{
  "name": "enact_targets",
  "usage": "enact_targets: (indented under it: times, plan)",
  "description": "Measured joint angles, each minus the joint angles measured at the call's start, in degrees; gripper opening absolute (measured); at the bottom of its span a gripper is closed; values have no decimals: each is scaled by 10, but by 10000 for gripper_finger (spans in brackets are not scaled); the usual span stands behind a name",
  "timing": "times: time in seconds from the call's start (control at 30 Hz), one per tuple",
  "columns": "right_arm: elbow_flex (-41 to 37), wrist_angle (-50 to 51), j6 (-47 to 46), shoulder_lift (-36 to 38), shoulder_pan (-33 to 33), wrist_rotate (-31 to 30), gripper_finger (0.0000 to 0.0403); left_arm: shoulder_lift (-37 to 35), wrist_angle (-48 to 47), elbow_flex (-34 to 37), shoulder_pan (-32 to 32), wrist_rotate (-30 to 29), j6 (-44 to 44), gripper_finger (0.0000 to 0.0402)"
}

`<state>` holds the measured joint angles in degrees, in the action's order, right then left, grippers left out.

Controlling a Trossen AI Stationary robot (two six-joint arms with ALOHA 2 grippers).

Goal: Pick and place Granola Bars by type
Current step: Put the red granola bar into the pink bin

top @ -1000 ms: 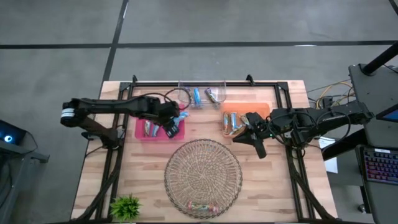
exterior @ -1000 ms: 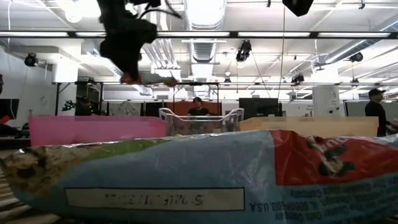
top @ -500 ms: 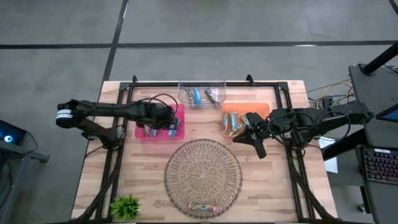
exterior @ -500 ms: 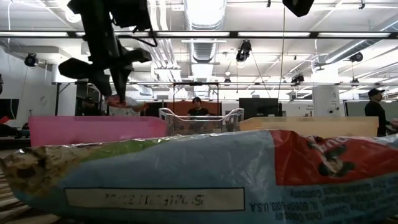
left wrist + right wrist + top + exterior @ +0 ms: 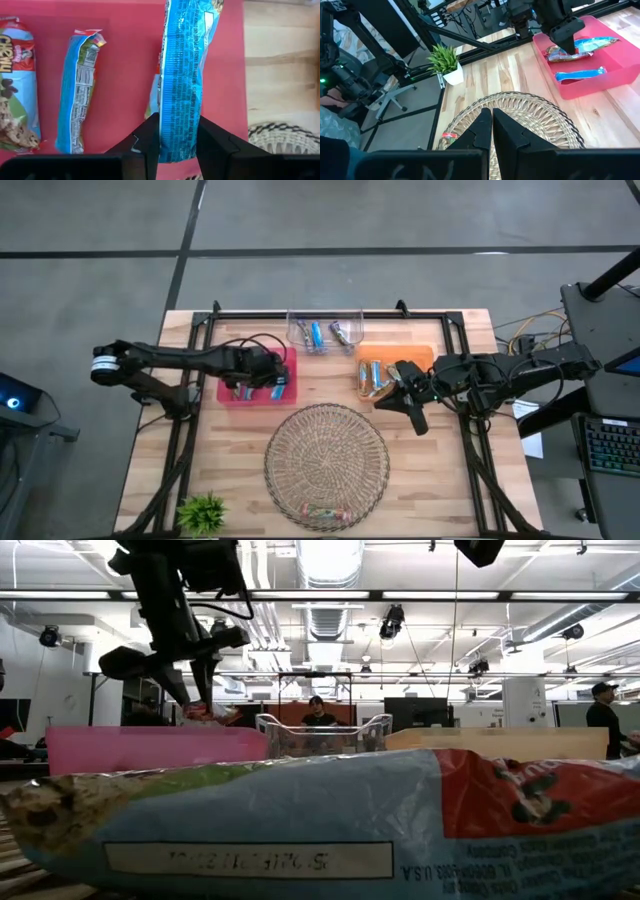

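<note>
Over the pink tray [image 5: 285,393], the left gripper [image 5: 177,142] is clenching a blue-wrapped granola bar [image 5: 186,70] between its two dark fingers, the bar sticking out lengthwise ahead of the jaws and hanging above the tray floor. It is not yet set down, as far as the wrist view shows. Just beside it in the same tray are lying two more bars [image 5: 77,90] with blue wrappers, and a further wrapper is peeking out from under the held one (too little of it is showing to name its type).

Farther out, the clear bin [image 5: 325,333] at the back edge of the table is holding a few bars, and the orange tray [image 5: 420,356] to the right is holding several more. The right gripper [image 5: 416,420] is waiting, fingers pressed together and empty, between the orange tray and the wicker basket [image 5: 327,460].

Judging by this, the sorting is looking well advanced: all three containers are already carrying bars. What is left appears to be releasing the held bar into the pink tray and then fetching the last bar [image 5: 322,511] lying at the near rim of the basket; that one is well apart from both grippers.
</note>
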<state>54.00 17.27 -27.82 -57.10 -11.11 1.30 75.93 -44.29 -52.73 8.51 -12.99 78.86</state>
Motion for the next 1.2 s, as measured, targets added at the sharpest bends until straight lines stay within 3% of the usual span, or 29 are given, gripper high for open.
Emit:
enact_targets:
  times: [0.57, 0.93, 1.2]
  plan:
    - [0, 1, 15, 0, 0, -2, 8, 1, 12, 35, 1, 1, 8, 96]
    - [0, 0, 15, 0, 0, -4, 8, 1, 23, 35, 1, 0, 6, 157]
    - [0, 0, 14, 0, 0, -5, 8, 1, 23, 36, 1, 9, -7, 165]
